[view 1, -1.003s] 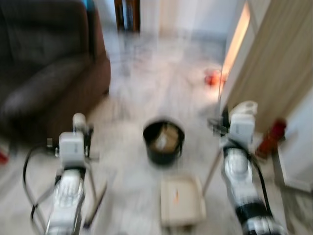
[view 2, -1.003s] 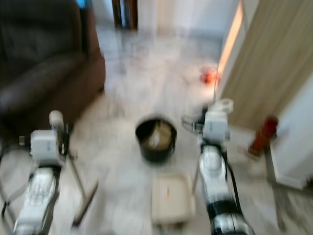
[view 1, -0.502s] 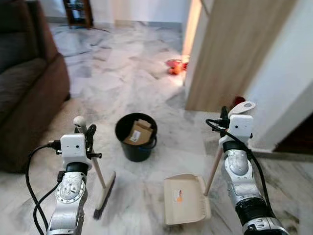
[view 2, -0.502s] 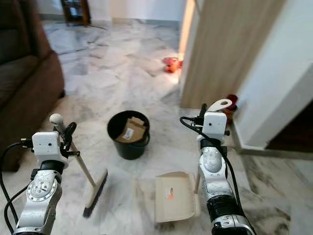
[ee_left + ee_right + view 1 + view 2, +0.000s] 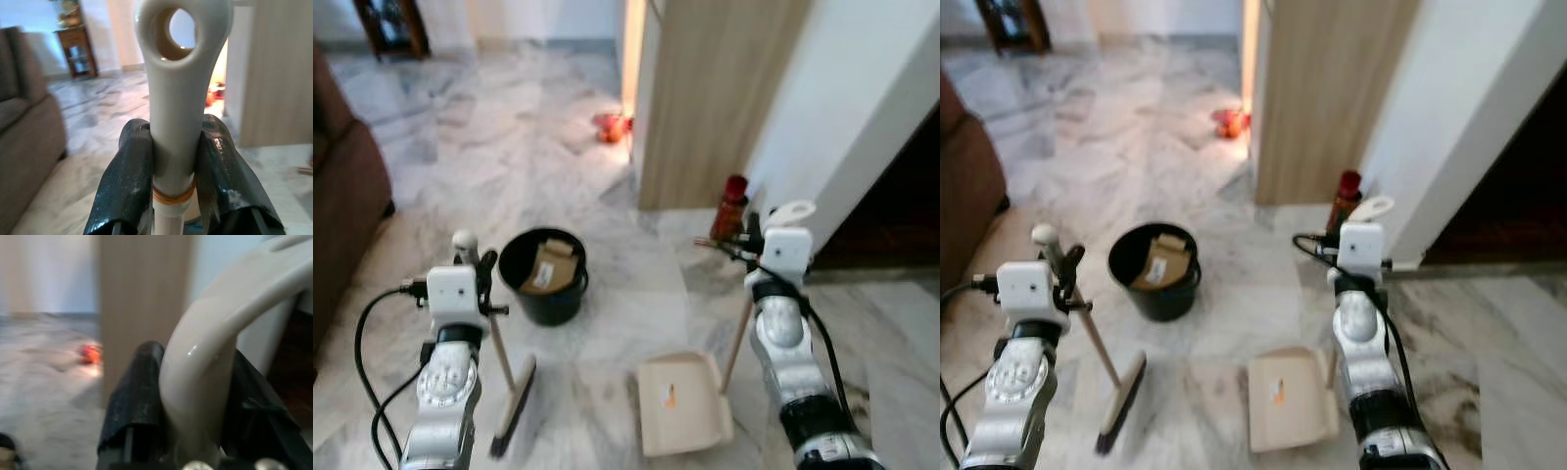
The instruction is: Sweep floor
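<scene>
While I stand on the pale veined marble floor [image 5: 607, 294], my left gripper [image 5: 175, 161] is clenched on the cream plastic handle of the long-handled broom with a dark bristle head [image 5: 499, 352], its two black fingers [image 5: 126, 186] pressed against either side of the shaft just below the handle's round hanging hole. From that grip the broom's stick slants down and away, and the bristle head rests on the floor below and slightly to the right of the gripper. My right gripper [image 5: 195, 401] is clenched on the curved cream handle of the cream plastic long-handled dustpan [image 5: 683, 403], whose flat tray lies on the floor below that gripper and to its left. Between the two grippers and farther forward stands a round black plastic bucket [image 5: 544, 277] holding pieces of brown cardboard. Beyond my right gripper, a red bottle-shaped object [image 5: 731, 204] stands by the light wooden door panel [image 5: 715, 98].
</scene>
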Motion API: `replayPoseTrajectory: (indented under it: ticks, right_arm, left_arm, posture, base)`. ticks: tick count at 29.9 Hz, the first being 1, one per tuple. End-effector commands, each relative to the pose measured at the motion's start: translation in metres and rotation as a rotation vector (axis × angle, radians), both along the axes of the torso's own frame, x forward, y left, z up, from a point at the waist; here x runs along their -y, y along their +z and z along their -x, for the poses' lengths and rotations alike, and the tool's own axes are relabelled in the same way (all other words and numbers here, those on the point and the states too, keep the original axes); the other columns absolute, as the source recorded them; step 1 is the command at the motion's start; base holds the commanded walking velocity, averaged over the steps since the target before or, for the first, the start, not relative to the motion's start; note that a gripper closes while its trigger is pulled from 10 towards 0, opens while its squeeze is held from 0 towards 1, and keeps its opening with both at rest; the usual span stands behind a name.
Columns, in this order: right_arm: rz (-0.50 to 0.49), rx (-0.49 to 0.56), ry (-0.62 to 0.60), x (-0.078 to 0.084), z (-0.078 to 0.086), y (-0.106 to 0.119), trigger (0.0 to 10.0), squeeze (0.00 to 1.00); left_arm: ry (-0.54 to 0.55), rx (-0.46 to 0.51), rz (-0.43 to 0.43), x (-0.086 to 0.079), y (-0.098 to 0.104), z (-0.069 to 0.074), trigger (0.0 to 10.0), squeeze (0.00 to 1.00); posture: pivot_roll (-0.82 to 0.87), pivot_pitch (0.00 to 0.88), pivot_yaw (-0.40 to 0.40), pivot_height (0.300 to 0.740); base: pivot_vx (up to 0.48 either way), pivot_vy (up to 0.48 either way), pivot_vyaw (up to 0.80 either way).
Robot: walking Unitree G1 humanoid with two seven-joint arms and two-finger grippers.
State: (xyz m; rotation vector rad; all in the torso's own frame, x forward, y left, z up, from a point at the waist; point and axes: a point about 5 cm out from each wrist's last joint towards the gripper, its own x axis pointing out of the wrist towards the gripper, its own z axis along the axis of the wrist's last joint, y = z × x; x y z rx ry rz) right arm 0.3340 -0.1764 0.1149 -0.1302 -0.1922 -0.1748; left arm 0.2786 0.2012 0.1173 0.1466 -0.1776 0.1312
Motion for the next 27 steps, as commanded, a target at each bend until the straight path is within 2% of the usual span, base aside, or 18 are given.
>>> replayPoseTrajectory:
  ticks: [1,21,27]
  right_arm:
    - [0.017,0.025,-0.008,0.0039,-0.0027,0.0078,10.0,0.00]
    - [0.018,0.024,-0.006,0.0023,-0.0034,0.0081,10.0,0.00]
    - [0.018,0.027,-0.001,0.0010,-0.0035,0.0087,10.0,0.00]
  left_arm:
    - [-0.007,0.035,-0.010,0.0014,0.0078,-0.0021,10.0,0.00]
    - [-0.020,0.033,-0.012,0.0027,0.0078,-0.0044,10.0,0.00]
    - [-0.050,0.018,-0.035,0.0065,0.0067,-0.0060,10.0,0.00]
  posture:
    - [0.04,0.071,-0.053,0.740]
    - [0.04,0.048,-0.051,0.740]
    - [0.04,0.040,-0.051,0.740]
  base:
    - [0.000,0.000,-0.80]
    - [0.000,0.000,-0.80]
    - [0.000,0.000,-0.80]
